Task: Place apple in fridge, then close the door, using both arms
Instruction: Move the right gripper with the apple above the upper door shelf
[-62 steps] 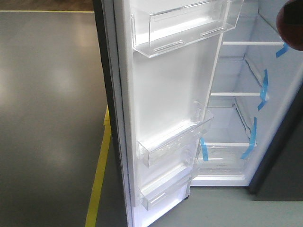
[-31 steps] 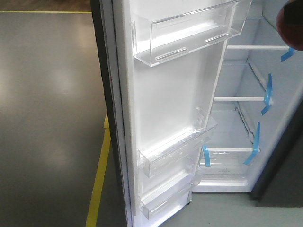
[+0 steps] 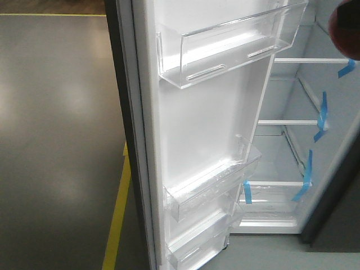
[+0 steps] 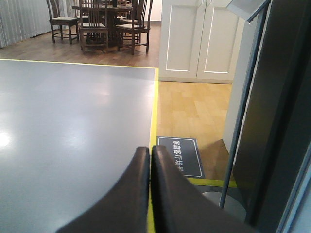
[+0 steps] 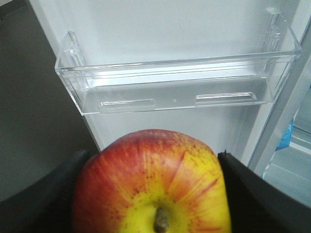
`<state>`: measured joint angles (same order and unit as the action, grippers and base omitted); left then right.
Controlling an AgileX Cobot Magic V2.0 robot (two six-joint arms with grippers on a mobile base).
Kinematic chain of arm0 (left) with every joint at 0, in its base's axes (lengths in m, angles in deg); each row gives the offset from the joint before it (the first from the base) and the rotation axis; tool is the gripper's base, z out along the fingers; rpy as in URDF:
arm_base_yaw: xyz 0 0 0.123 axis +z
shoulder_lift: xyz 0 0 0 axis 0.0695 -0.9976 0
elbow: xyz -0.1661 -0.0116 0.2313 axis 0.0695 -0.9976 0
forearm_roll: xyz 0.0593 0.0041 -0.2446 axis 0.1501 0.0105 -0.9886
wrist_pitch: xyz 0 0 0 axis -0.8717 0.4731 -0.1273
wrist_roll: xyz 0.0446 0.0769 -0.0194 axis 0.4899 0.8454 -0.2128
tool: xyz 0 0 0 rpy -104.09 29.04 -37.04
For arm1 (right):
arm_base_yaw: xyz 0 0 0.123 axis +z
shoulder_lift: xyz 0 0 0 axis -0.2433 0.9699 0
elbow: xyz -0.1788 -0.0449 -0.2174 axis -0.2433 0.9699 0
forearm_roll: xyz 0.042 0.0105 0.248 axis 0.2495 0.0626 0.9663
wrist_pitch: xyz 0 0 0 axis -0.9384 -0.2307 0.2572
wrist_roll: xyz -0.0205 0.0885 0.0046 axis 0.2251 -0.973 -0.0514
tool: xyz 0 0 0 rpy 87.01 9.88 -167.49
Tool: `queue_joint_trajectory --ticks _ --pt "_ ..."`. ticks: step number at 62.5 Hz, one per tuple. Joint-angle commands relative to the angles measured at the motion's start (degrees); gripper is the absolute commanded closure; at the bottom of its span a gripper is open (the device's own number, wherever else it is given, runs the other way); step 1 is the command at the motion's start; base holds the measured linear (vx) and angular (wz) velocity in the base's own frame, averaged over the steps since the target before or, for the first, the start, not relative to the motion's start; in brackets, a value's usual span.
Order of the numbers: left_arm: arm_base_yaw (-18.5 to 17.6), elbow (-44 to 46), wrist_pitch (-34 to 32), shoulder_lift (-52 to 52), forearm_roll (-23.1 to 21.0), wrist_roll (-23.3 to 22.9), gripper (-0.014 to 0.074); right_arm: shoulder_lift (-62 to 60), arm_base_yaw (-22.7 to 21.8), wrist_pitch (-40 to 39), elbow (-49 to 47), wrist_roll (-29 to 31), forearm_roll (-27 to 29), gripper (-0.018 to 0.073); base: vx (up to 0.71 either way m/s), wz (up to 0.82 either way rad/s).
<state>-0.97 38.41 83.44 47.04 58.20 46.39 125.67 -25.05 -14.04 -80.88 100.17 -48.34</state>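
In your left wrist view, the left gripper [image 4: 148, 149] showed as two dark, near-black fingers [image 4: 129, 194], rising from the bottom edge to the middle of the frame. Each was broad at the base and curved as it narrowed to a blunt, rounded tip. Their surfaces looked smooth, with a faint brownish sheen along the upper edges where the light caught them. Only a thin dark seam parted them.

In your right wrist view, the right gripper [image 5: 153, 158] showed two matte black fingers [image 5: 36, 204], one in the lower left corner and one in the lower right. The left one had a soft, rounded outline, and the right one came to a sharper corner.
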Motion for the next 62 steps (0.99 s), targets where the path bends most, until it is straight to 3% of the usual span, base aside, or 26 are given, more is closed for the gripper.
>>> queue_joint_trajectory --ticks 1,62 --pt "-0.2 -1.6 -4.1 0.9 -0.4 -0.5 0.0603 -1.1 -0.3 -3.1 -1.6 0.7 2.8 0.0490 0.05 0.00" --pt "-0.2 -1.6 -4.1 0.9 -0.4 -0.5 0.0603 -1.1 -0.3 -3.1 -1.6 0.7 2.8 0.0490 0.04 -0.02"
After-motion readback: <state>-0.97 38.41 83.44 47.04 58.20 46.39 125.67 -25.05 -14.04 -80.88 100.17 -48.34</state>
